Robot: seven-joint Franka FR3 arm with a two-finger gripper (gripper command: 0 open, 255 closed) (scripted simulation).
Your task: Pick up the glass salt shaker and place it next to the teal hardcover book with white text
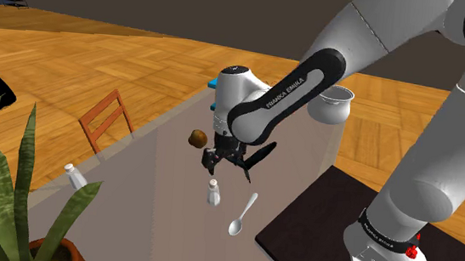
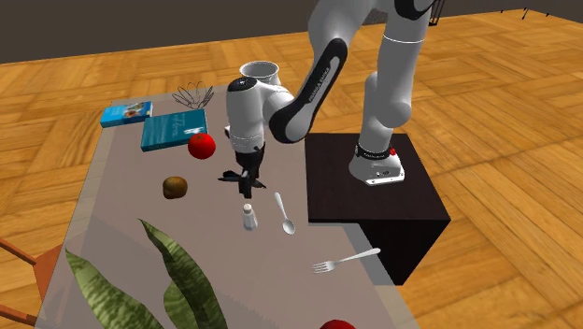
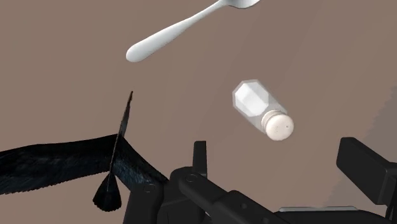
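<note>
The salt shaker point(image 1: 213, 193) point(image 2: 248, 217) is a small clear bottle with a white cap, standing upright on the grey-brown table. In the wrist view the shaker point(image 3: 263, 110) sits just ahead of the fingers, untouched and not between them. My gripper point(image 1: 224, 161) point(image 2: 241, 178) point(image 3: 280, 167) hangs open a little above the table, slightly past the shaker toward the books. A teal book point(image 2: 174, 129) lies flat near the far end of the table, beside a red apple point(image 2: 202, 145).
A spoon point(image 1: 242, 216) point(image 2: 284, 213) point(image 3: 184, 25) lies right beside the shaker. Also on the table are a brown round fruit point(image 2: 174, 187), a fork point(image 2: 348, 259), a second lighter book point(image 2: 126, 113), a whisk point(image 2: 193, 93), a pot point(image 2: 260, 72) and a second shaker point(image 1: 72, 175). Plant leaves point(image 1: 13, 193) rise at one end.
</note>
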